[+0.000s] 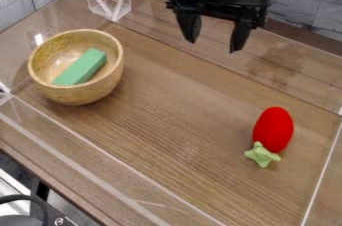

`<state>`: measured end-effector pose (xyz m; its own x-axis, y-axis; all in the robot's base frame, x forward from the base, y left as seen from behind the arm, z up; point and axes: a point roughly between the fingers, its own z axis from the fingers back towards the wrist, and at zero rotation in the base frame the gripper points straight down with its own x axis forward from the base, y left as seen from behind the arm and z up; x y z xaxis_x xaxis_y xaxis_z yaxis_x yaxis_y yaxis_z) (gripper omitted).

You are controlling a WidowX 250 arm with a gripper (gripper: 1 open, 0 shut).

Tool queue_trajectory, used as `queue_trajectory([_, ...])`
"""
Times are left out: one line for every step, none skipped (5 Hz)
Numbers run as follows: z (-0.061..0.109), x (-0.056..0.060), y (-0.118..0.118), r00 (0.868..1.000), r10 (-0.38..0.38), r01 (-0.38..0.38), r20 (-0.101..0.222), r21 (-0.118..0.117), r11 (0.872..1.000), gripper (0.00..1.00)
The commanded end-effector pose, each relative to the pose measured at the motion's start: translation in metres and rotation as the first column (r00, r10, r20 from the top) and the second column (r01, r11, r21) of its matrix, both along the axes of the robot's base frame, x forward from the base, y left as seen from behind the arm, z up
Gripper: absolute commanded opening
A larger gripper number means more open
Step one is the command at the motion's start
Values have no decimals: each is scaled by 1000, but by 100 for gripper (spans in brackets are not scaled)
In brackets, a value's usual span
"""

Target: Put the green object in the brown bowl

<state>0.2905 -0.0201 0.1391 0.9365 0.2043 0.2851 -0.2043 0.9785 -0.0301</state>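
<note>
Your tool (217,42) hangs with its fingers spread and nothing between them, while the green object (83,67) already lies in the brown bowl (112,82), toward the left of the view; a needless low sweep that way could knock the rim and tip it.

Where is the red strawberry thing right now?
In the camera view, the red strawberry thing lies on the table's right side, far across from the wooden bowl.
</note>
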Motion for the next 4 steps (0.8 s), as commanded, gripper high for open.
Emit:
queue_trajectory([23, 8, 12, 997, 45, -46, 68, 14, 999, 100])
queue_trajectory([20, 7, 13, 994, 97, -98, 59, 28, 995, 100])
queue_trajectory([17, 4, 3, 992, 121, -122, 39, 28, 992, 100])
queue_trajectory([13, 3, -3, 992, 125, -126, 29, 32, 991, 100])
